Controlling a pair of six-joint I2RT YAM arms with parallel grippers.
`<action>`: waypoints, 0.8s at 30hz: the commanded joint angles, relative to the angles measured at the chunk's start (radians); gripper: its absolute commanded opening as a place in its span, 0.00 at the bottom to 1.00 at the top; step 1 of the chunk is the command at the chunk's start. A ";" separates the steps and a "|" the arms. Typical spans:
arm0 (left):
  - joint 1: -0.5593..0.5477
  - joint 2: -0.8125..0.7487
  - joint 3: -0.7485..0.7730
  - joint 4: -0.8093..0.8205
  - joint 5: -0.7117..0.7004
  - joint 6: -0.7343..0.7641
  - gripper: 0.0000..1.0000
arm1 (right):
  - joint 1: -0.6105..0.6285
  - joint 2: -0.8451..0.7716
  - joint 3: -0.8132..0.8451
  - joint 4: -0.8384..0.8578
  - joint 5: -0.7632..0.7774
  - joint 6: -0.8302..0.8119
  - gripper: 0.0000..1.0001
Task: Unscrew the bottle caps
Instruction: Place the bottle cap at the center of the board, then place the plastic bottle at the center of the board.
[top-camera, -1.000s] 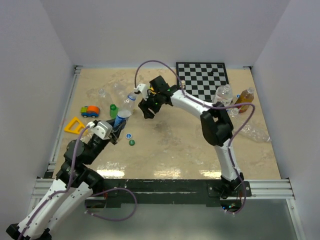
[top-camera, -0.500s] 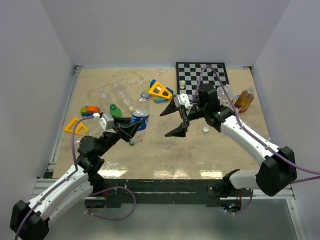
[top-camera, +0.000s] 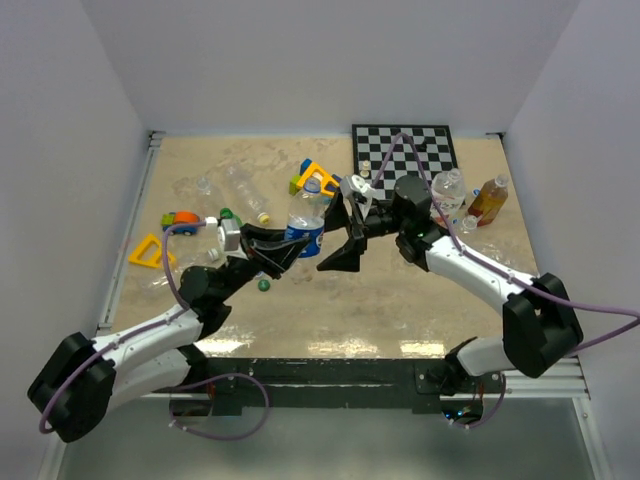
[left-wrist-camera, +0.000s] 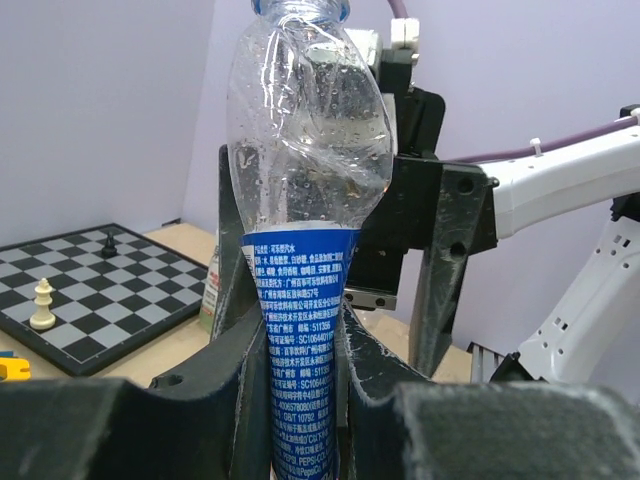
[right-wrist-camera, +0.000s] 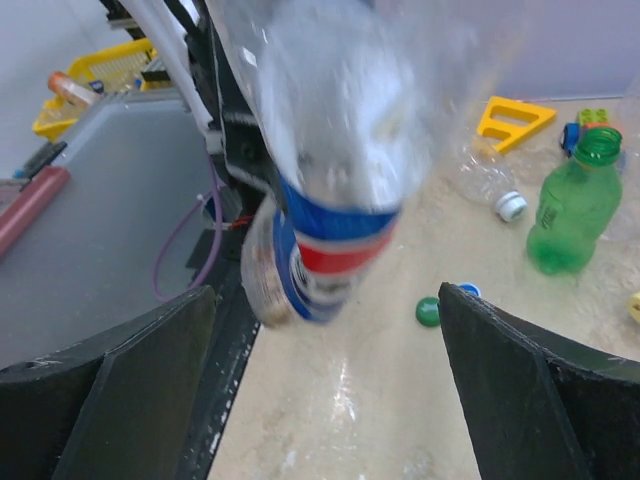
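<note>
My left gripper (top-camera: 288, 247) is shut on the blue-labelled lower part of a clear bottle (top-camera: 305, 225) and holds it upright above the table, with its blue cap (top-camera: 313, 184) on top. In the left wrist view the fingers (left-wrist-camera: 238, 360) squeeze the label (left-wrist-camera: 300, 320) flat. My right gripper (top-camera: 328, 243) stands wide open just right of the bottle, not touching it. In the right wrist view the blurred bottle (right-wrist-camera: 340, 160) hangs ahead of the open gripper (right-wrist-camera: 325, 385). Loose green cap (right-wrist-camera: 428, 311), blue cap (right-wrist-camera: 468, 290) and white cap (right-wrist-camera: 510, 205) lie on the table.
An uncapped green bottle (right-wrist-camera: 570, 215) stands left of centre. A clear bottle (top-camera: 245, 190) lies at the back left. Toy blocks (top-camera: 315, 175), a toy car (top-camera: 180, 220) and a yellow triangle (top-camera: 148, 250) are nearby. Chessboard (top-camera: 405, 160) and two bottles (top-camera: 447, 190) stand back right.
My left gripper has carried the bottle right and stood it more upright. My right gripper has opened wide and closed in on the bottle from the right.
</note>
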 joint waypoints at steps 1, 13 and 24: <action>-0.024 0.077 0.053 0.218 -0.051 0.009 0.00 | 0.035 -0.006 -0.006 0.169 0.027 0.182 0.98; -0.053 0.204 0.117 0.336 -0.098 0.042 0.00 | 0.046 0.064 -0.023 0.307 0.060 0.419 0.60; -0.050 0.079 0.123 0.156 -0.146 0.105 0.51 | 0.045 0.074 0.008 0.217 0.037 0.338 0.17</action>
